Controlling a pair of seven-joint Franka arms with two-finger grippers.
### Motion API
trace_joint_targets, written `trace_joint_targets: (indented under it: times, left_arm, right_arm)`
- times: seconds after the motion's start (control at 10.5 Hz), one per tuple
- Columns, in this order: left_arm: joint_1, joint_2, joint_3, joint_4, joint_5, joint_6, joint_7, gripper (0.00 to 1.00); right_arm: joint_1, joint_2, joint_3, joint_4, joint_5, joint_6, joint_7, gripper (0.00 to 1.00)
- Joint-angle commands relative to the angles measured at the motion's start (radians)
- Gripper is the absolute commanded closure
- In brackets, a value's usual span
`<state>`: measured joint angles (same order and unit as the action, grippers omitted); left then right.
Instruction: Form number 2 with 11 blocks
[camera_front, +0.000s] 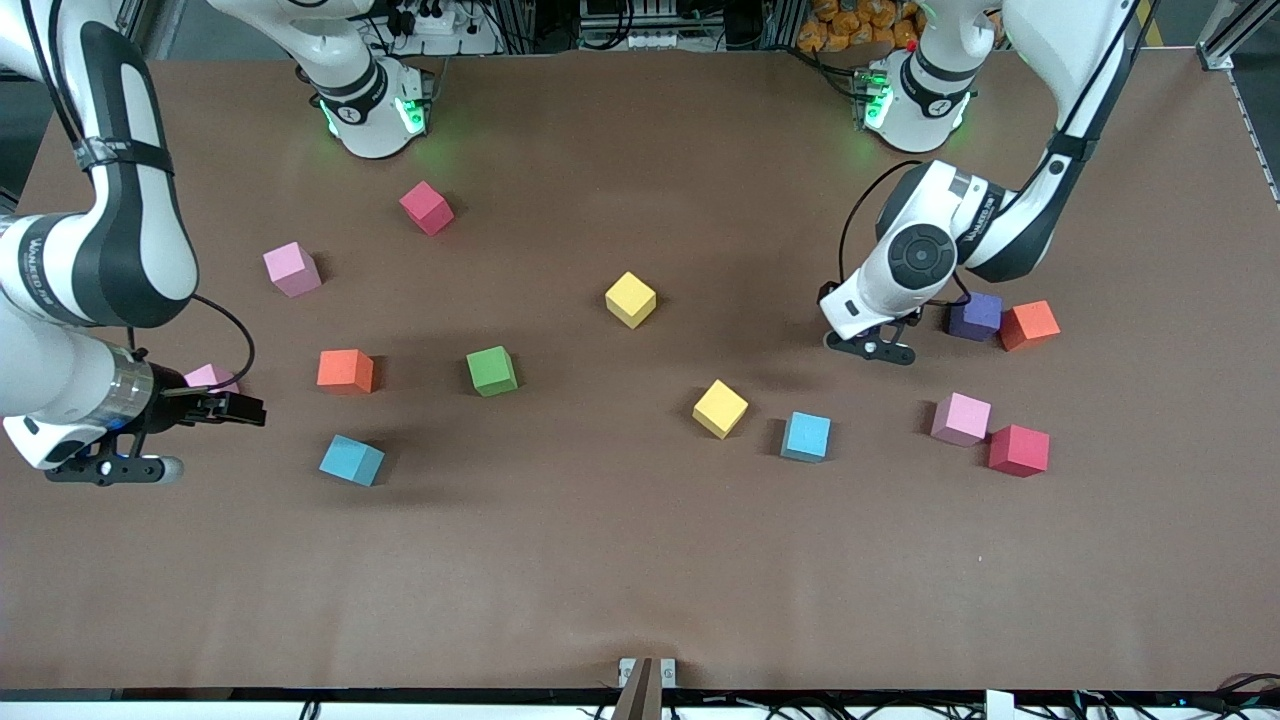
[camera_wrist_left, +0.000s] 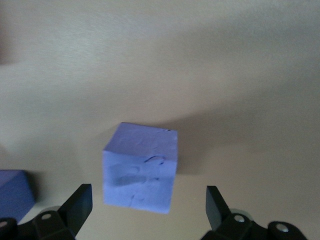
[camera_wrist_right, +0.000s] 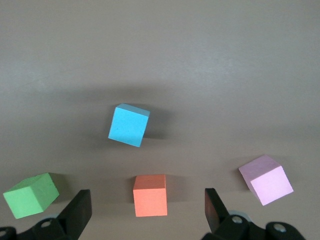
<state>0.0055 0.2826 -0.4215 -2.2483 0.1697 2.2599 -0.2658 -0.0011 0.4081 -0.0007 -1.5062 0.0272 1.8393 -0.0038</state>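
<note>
While blocks lie scattered, left gripper (camera_front: 868, 345) low beside purple block (camera_front: 975, 316), right gripper (camera_front: 225, 408) raised, jaws released.

Robotics lab, two fixed arm bases (camera_front: 375, 110) on brown-covered table (camera_front: 640, 560), aluminium framing (camera_front: 1235, 35), power strips and cables (camera_front: 425, 20)
</note>
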Motion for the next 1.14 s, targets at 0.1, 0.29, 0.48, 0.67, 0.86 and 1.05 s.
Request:
trace_joint_targets:
  times: [0.1, 0.29, 0.48, 0.67, 0.86, 1.05]
  left_arm:
    - [-0.001, 0.024, -0.002, -0.021, 0.057, 0.043, -0.038, 0.00]
    - [0.001, 0.023, -0.002, -0.021, 0.060, 0.041, -0.038, 0.00]
    - [0.004, 0.010, -0.002, -0.017, 0.060, 0.021, -0.036, 0.00]
    - [0.011, -0.014, -0.002, -0.007, 0.060, -0.025, -0.023, 0.00]
    - [0.010, -0.010, -0.002, 0.009, 0.060, -0.048, -0.021, 0.00]
    - [0.007, 0.010, -0.002, 0.013, 0.068, -0.043, -0.017, 0.00]
  right_arm:
    - [0.022, 0.000, -0.004, 0.018, 0.013, -0.032, 0.008, 0.00]
    - [0.030, -0.003, -0.005, 0.021, 0.008, -0.029, 0.007, 0.00]
    - [0.027, -0.005, -0.005, 0.024, 0.003, -0.028, 0.007, 0.00]
    - [0.023, 0.011, -0.005, 0.023, 0.008, 0.027, 0.007, 0.00]
    - [0.024, 0.011, -0.005, 0.023, 0.011, 0.047, 0.008, 0.00]
    - [0.027, 0.011, -0.005, 0.023, 0.008, 0.046, 0.007, 0.00]
